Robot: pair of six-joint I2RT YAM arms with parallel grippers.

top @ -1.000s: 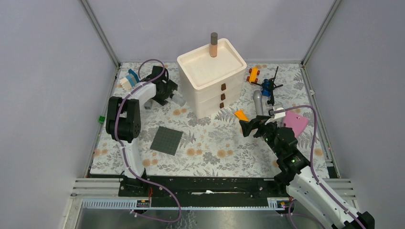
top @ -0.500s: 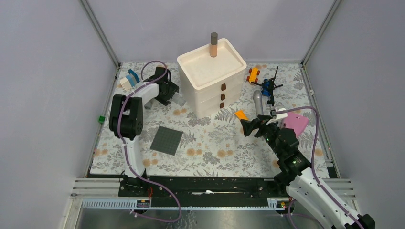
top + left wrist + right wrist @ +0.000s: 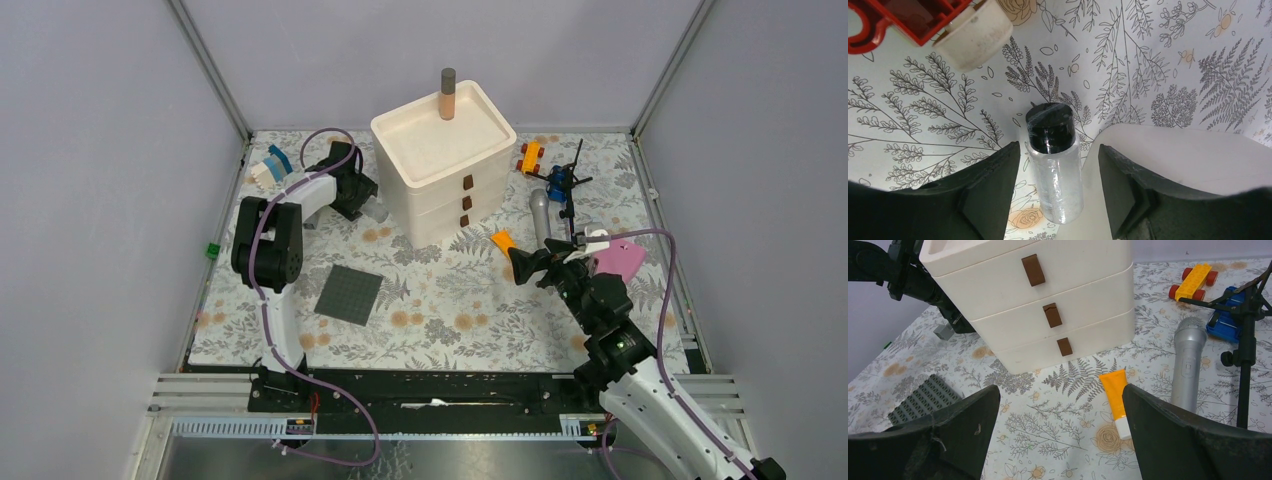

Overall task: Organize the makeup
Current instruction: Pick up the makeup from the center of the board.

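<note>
Over the last second, seen from above, the left arm has moved only slightly towards the white drawer unit [image 3: 425, 210], keeping the left end effector [image 3: 1058, 150] close to the unit's left wall. Its wrist view shows where that leaves it. The fingers are spread, one on each side of the clear bottle [image 3: 1055, 175] with the black cap. The bottle lies flat on the desk [image 3: 440, 310], just beside the foot of the unit's left wall. A gap shows on both sides of the bottle, so nothing is gripped yet. I read this as the approach finished and the squeeze about to come.

The right arm has shifted less. Its forearm has swung slightly outward, while the right end effector [image 3: 1060, 389] has barely moved from its spot in front of the drawers. It is also wide open and empty, and looks at the orange tube [image 3: 1114, 390], which lies on the desk a little in front of the bottom drawer, to the right of the handles.

None of the makeup has moved. The beige tube [image 3: 447, 95] with the dark cap stands upright in the tray on top of the unit. All three drawers are shut, so putting things away has hardly begun.
</note>
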